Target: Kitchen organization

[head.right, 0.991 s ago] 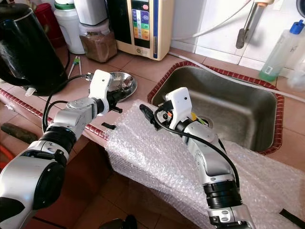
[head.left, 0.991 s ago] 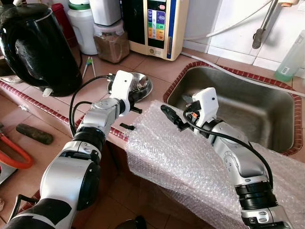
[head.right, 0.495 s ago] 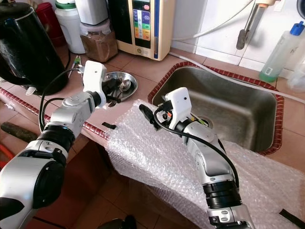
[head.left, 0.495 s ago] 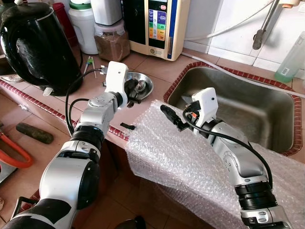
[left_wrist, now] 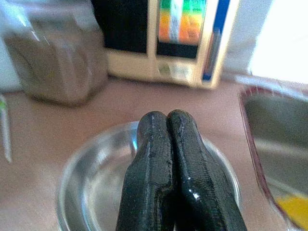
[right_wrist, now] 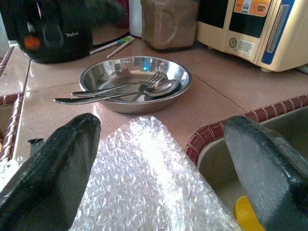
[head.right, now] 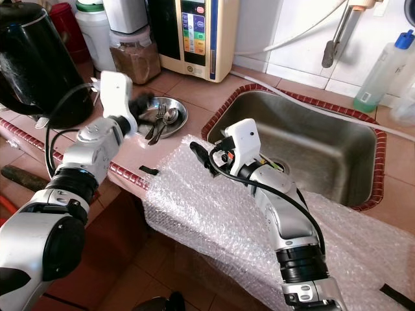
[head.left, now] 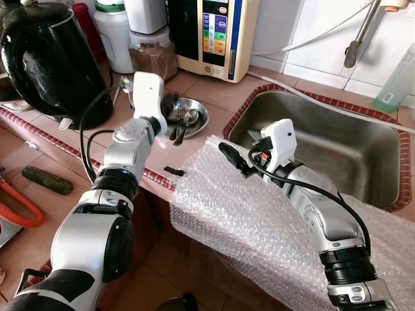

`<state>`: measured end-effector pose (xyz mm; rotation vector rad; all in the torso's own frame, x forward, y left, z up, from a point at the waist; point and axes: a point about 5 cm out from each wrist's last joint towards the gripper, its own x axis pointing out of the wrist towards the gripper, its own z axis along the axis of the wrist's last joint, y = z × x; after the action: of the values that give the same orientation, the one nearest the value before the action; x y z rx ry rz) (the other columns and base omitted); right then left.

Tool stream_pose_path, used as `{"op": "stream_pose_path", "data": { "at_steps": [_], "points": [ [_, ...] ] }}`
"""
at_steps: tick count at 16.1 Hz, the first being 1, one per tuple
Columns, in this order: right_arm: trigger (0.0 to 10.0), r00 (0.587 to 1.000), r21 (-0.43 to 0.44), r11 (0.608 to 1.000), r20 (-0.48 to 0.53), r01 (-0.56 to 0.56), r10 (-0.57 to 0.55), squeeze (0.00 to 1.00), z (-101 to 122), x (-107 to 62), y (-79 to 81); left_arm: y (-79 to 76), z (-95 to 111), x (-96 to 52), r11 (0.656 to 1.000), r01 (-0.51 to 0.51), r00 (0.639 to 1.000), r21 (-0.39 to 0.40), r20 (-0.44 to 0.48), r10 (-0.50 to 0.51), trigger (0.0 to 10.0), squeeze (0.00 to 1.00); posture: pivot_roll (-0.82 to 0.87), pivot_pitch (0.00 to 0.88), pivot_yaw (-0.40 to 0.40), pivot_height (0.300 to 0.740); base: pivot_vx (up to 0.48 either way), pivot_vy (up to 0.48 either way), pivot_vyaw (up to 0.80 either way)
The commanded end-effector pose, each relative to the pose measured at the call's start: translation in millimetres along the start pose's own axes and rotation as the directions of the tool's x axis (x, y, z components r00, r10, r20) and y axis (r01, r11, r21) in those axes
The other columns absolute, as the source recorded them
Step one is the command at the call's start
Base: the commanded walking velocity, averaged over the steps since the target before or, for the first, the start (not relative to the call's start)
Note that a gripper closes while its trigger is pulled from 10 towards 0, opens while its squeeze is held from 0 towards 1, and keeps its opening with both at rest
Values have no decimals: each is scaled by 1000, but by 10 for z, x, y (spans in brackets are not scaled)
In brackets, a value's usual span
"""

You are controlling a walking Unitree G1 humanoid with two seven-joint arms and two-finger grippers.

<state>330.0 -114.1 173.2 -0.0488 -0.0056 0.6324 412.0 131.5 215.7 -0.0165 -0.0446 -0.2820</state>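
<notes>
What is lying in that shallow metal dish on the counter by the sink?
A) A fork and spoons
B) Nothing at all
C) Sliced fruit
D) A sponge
A. In the right wrist view the metal dish holds a fork and at least one spoon, their handles sticking out over the rim; the left end effector hangs just above the dish.

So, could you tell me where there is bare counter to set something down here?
Bare tile lies between the steel dish and the sink, in front of the cream appliance. It is crowded around the kettle and jar; bubble wrap covers the front edge.
</notes>
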Motion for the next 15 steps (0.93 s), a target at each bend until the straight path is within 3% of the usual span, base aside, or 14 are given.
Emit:
{"op": "stream_pose_path", "data": {
  "at_steps": [1, 3, 4, 5, 6, 7, 9, 10, 12, 13, 14, 15],
  "points": [
    [10000, 1000, -16, 1000, 15, 7, -7, 0, 46, 19, -14, -3, 123, 14, 1000, -22, 998, 7, 62, 21, 0, 0, -105, 57, 21, 740, 0, 0, 0],
    [10000, 1000, -16, 1000, 15, 13, -13, 0, 44, 19, -20, 12, 156, -3, 998, -55, 991, -15, 119, 57, 0, 0, -105, 57, 20, 740, 0, 0, 0],
    [10000, 1000, -16, 1000, 14, 15, -15, 0, 41, 19, -23, 16, 200, -15, 998, -59, 986, 13, 160, 56, 0, 0, -104, 57, 19, 740, 0, 0, 0],
    [10000, 1000, -16, 1000, 13, 17, -17, 0, 36, 20, -27, 22, 200, -19, 996, -73, 985, 49, 161, 65, 0, 0, -103, 56, 19, 740, 0, 0, 0],
    [10000, 1000, -16, 1000, 12, 19, -19, 0, 33, 25, -30, 41, 163, -19, 995, -93, 986, 26, 142, 89, 0, 0, -103, 56, 19, 740, 0, 0, 0],
    [10000, 1000, -17, 1000, 13, 20, -20, 0, 36, 29, -29, 43, 163, -19, 995, -98, 986, 30, 141, 93, 1490, 0, -103, 57, 20, 740, 0, 0, 0],
    [10000, 1000, -16, 1000, 13, 24, -24, 0, 33, 30, -29, 30, 157, -18, 994, -109, 984, 23, 148, 104, 8078, 0, -102, 57, 22, 740, 0, 0, 0],
    [10000, 999, -13, 999, 17, 29, -29, 0, 33, 28, -27, 10, 172, -36, 990, -140, 972, 12, 194, 136, 10000, 0, -104, 58, 24, 740, 0, 0, 0],
    [10000, 999, -13, 999, 26, 41, -41, 0, 40, 22, -29, -11, 200, -89, 984, -176, 948, 28, 275, 162, 10000, 0, -104, 59, 25, 740, 0, 0, 0],
    [10000, 997, -13, 998, 48, 55, -55, 0, 65, 16, -40, -16, 207, -119, 981, -189, 937, 33, 307, 170, 10000, 580, -104, 59, 24, 740, 0, 0, 0],
    [10000, 992, -10, 996, 100, 83, -82, 0, 142, 8, -67, -29, 208, -164, 979, -198, 924, 55, 344, 168, 10000, 565, -104, 59, 24, 740, 0, 0, 0],
    [10000, 980, -5, 993, 158, 122, -119, 0, 245, -1, -116, -47, 179, -210, 977, -200, 917, 67, 364, 163, 10000, 439, -102, 59, 23, 740, 0, 0, 0]
  ]
}}
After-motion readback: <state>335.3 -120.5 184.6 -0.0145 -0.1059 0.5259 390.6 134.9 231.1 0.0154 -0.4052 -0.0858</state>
